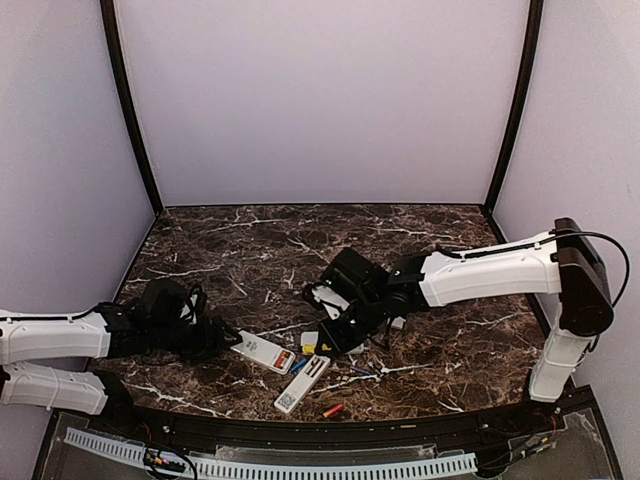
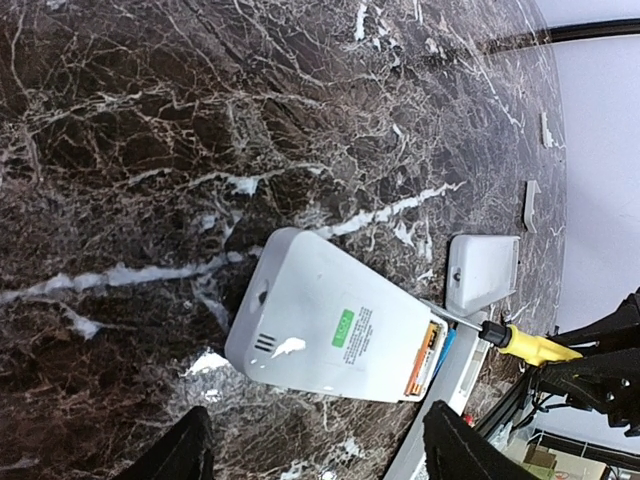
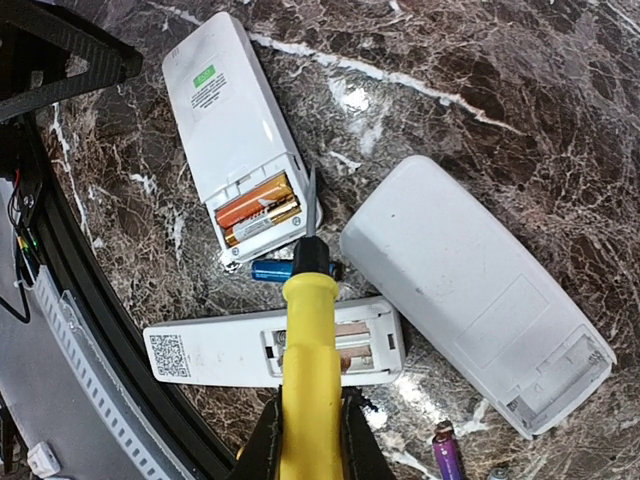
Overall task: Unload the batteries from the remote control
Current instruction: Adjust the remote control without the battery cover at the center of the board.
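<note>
Hovering at the open bay: the right gripper [image 3: 308, 440] is clamped on the screwdriver [image 3: 310, 330], its blade tip sitting by the corner of the remote [image 3: 225, 100] where two orange batteries [image 3: 255, 212] lie side by side. Here's the geometry that matters: the batteries lie crosswise, parallel to the remote's open end. The blade comes in roughly square to them, just off their right-hand tips in the right wrist view. So a pry, I'd judge, has to slip under that end and lever up, not push along.

The right arm is plainly the nearer one. The left gripper [image 2: 320, 445] sits off the remote's closed end, fingers spread wide with nothing between them (placed to steady the case, perhaps, though it isn't touching it as far as I can tell).

One blue battery [image 3: 272, 269] is already out. It lies on the table [image 3: 480, 90] between this remote and a second remote [image 3: 200, 350] whose bay still holds batteries.
</note>
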Controlling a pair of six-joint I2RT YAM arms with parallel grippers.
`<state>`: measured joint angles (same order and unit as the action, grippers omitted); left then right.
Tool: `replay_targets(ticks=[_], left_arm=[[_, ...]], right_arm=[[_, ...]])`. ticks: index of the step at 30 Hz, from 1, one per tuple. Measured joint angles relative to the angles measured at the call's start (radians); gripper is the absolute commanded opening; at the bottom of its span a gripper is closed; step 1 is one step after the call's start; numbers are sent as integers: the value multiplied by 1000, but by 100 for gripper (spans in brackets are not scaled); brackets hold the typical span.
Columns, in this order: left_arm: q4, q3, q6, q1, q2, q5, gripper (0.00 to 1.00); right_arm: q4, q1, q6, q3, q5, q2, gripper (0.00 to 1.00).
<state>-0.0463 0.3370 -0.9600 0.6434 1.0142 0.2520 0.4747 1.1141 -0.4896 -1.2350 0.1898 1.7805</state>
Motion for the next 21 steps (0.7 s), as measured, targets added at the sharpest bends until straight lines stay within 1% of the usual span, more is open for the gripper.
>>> replay_targets(ticks=[10,12,14,17,21], left_arm=[[117,0,-4,0,138,22,72],[145,0,-2,0,159,25,70],[167,1,3,0,177,28,66],[185,5,17,0,201,35,56],[210,11,32,0,238,51,45]], right_arm=[[-14,43,-29,5,87,0,0],[-20,50,-43,11,93,0,0],[-21,51,-55,16,90,-1,0],[-18,54,-74,17,70,-10,0],[-19,55,-103,28,51,-45,0]])
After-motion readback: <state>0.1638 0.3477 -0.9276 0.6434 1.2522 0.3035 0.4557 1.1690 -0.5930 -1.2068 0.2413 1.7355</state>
